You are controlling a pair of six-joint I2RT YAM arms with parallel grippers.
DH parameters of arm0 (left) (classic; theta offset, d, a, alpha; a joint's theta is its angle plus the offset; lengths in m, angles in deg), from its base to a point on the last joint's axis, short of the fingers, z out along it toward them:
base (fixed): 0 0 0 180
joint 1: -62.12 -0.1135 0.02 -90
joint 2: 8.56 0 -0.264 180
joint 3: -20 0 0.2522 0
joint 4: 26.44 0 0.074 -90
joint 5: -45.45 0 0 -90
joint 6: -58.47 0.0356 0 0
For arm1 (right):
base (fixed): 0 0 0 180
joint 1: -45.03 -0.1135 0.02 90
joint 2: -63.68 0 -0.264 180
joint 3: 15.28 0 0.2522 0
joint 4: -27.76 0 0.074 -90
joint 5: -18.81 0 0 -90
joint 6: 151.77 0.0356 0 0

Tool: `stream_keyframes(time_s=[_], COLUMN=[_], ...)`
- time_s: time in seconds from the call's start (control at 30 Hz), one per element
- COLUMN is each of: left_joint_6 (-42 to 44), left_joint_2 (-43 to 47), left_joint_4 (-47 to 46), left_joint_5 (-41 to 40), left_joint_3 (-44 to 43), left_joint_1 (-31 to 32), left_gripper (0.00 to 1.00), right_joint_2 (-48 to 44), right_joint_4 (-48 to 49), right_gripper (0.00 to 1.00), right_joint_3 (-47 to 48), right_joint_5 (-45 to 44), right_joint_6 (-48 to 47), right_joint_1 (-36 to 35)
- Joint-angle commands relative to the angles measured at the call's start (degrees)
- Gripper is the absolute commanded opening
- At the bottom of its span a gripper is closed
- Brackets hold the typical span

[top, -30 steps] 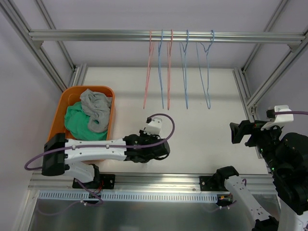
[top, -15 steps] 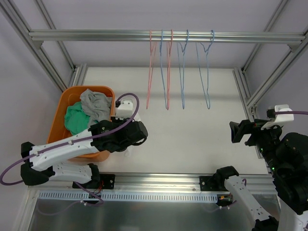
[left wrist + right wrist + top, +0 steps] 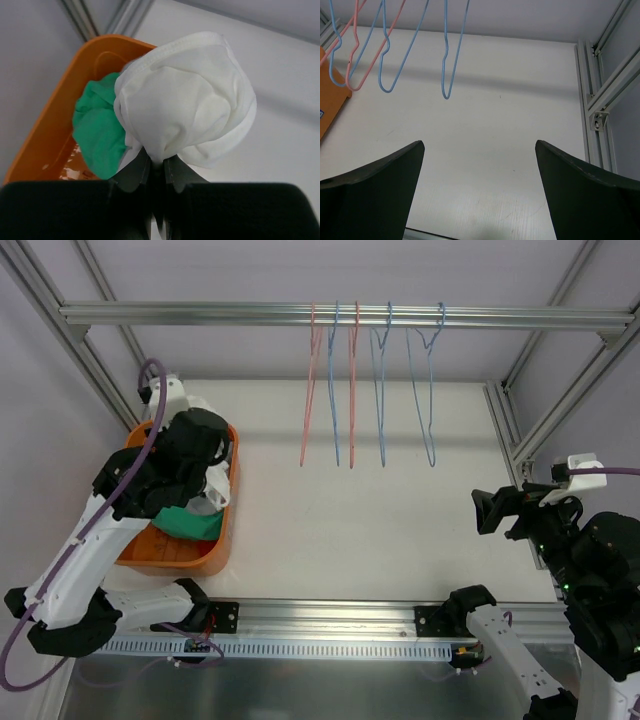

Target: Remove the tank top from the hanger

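Tank top (image 3: pixel 185 100): a white garment bunched into a loose, rounded wad, gripped at the tip of the left gripper (image 3: pixel 156 167). The two dark jaws are pressed in on a fold of the cloth at the bottom of the wad, and the rest billows out above them. From the wrist camera, the wad hangs over the edge of an orange bin (image 3: pixel 45 135), partly over the bin and partly over the white table (image 3: pixel 400 500). A crumpled green garment (image 3: pixel 97 130) lies in the bin, just behind the white cloth.

Seen from overhead, the left arm is curled over the bin at the left side of the table and covers much of it.

Five thin wire hangers (image 3: pixel 352 390), two pink and three blue, hang from a metal rail (image 3: pixel 200 313) across the back.

The right gripper (image 3: pixel 479 150) is at the right side, above the table, its jaws spread wide apart with only the tabletop between them.
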Motion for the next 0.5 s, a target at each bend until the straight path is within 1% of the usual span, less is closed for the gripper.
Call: stream_keyframes(time_s=[0.0, 0.03, 0.07, 0.1, 0.13, 0.17, 0.2, 0.23, 0.27, 0.33, 0.37, 0.4, 0.43, 0.47], left_joint_6=[6.7, 7.0, 6.8, 5.9, 5.7, 5.8, 5.6, 5.7, 6.0, 5.3, 4.5, 3.2, 2.6, 1.9], left_joint_2=[-1.5, -1.6, -1.4, -1.1, -0.6, 0.1, 1.7, 2.8, 4.8, 6.2, 6.9, 6.9, 6.9, 6.7], left_joint_4=[0.8, 0.4, 0.3, 0.0, -1.5, -2.7, -3.9, -5.4, -8.6, -11.1, -12.3, -12.8, -13.3, -13.7], left_joint_5=[2.2, 3.8, 5.6, 9.0, 10.9, 13.2, 19.0, 22.4, 25.6, 30.8, 30.9, 30.9, 30.9, 29.6], left_joint_3=[-2.3, -1.7, 0.0, 1.2, 2.7, 6.4, 8.4, 10.4, 14.8, 19.3, 23.8, 26.0, 27.9, 31.4], left_joint_1=[-9.6, -15.5, -18.5, -21.4, -26.7, -29.4, -32.1, -34.7, -39.4, -42.7, -44.1, -44.6, -45.0, -45.9], left_gripper=[0.00, 0.00, 0.00, 0.00, 0.00, 0.00, 0.00, 0.00, 0.00, 0.00, 0.00, 0.00, 0.00, 0.00], right_joint_2=[1.1, 1.0, 0.9, 1.0, 1.0, 1.2, 1.3, 1.4, 1.4, 1.5, 1.3, 1.3, 1.2, 1.3], right_joint_4=[2.9, 3.1, 3.2, 3.4, 3.5, 3.5, 3.5, 3.6, 3.6, 4.0, 4.1, 4.6, 4.8, 5.1], right_gripper=[0.99, 1.00, 0.99, 1.00, 0.99, 0.99, 1.00, 0.99, 1.00, 1.00, 1.00, 0.99, 1.00, 1.00], right_joint_3=[-0.6, -0.8, -1.3, -1.4, -1.6, -1.6, -1.7, -1.7, -1.9, -2.1, -2.7, -3.0, -3.5, -3.9], right_joint_5=[1.3, 1.3, 1.5, 1.7, 1.8, 2.0, 2.4, 2.7, 3.0, 3.4, 3.5, 3.4, 5.4, 5.8], right_joint_6=[0.6, 0.6, 0.6, 0.6, 0.6, 0.6, 0.6, 0.6, 0.6, 0.7, 0.8, 0.9, 1.1, 1.1], right_joint_1=[0.2, 0.2, 0.2, 0.2, 0.1, 0.1, 0.2, 0.2, 0.2, 0.2, 0.2, 0.2, 0.2, 0.2])
